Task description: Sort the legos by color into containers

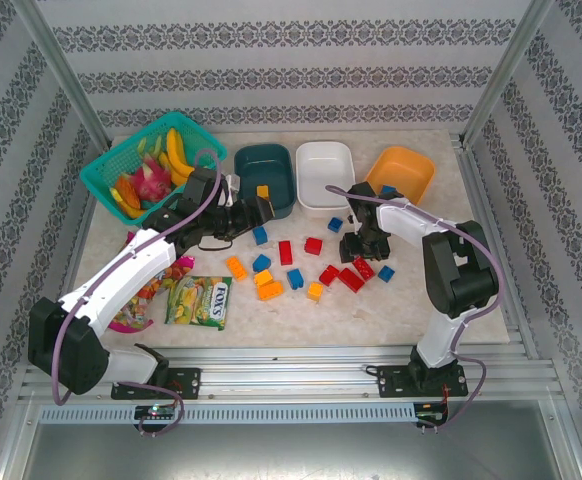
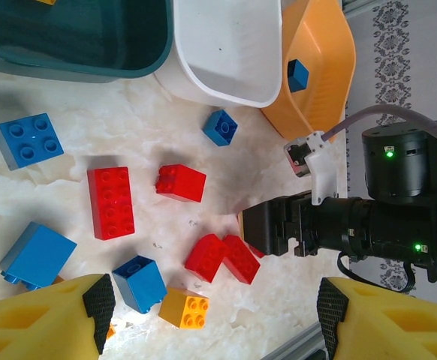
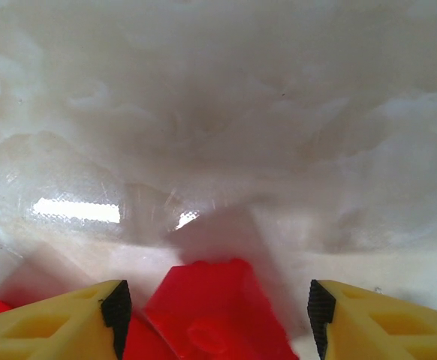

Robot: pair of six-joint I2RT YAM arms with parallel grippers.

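A red brick (image 3: pixel 211 319) lies on the bench (image 1: pixel 441 300), right of the scattered legos (image 1: pixel 314 246) and touching a second red one. It is probably light, rigid and slick. The flat side walls look like the best place to hold it, not the studs. It sits skewed, so it may twist as the pads close. The right claw (image 3: pixel 217 298) straddles it with jaws apart and pads (image 3: pixel 118 304) not yet touching. Beyond stand the dark teal tub (image 1: pixel 266 165), white tub (image 1: pixel 326 165) and orange tub (image 1: pixel 411 165). The left claw (image 2: pixel 215 304) hangs open and empty.
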